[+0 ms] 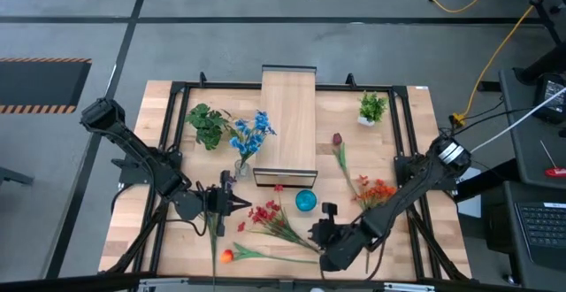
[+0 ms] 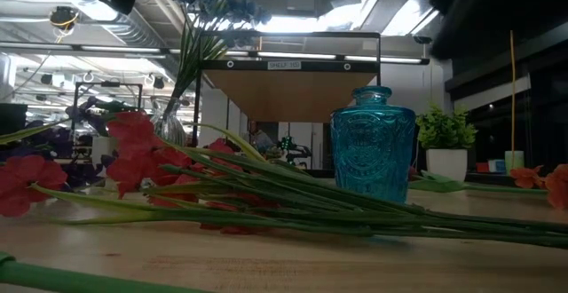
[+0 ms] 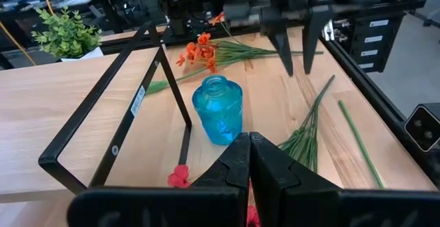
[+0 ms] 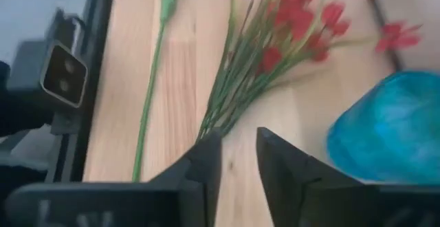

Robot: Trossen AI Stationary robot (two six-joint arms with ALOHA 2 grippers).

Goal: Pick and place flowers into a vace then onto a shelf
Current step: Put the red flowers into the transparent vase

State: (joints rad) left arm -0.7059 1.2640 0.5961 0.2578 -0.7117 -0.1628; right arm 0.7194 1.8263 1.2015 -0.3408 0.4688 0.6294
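Picking step. My right hand (image 1: 317,235), fingers narrowly parted and empty, hovers over the stem ends of the red flowers (image 1: 272,219) lying near-centre on the table (image 1: 416,150), left of the blue vase (image 1: 306,201). Left hand (image 1: 237,205) closed, empty, waiting beside the blooms. Next, I judge: descend, straddle the stems, close.

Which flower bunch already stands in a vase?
The blue flowers, upright in the clear vase beside the shelf; the red bunch and orange bunch lie loose on the table.
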